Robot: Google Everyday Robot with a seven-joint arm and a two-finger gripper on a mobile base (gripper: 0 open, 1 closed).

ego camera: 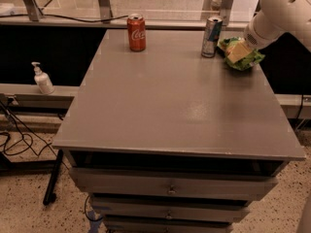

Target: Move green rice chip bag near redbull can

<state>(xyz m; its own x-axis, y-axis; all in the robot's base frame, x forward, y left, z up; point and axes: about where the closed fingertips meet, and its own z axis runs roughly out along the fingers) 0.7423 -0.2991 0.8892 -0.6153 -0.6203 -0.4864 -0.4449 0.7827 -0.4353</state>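
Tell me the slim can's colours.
Silver and blue redbull can, camera view; gripper at green rice chip bag beside it.

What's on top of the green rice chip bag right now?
Only the gripper, which sits over the far right part of the green rice chip bag and covers it. The bag is held over the table, just right of the redbull can. Its underside is hidden.

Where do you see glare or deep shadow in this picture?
Camera view: a soft pale glare lies on the table, right of centre; the gap above the drawers is in deep shadow; the claw, at the bag beside the redbull can, sits in dim warm light.
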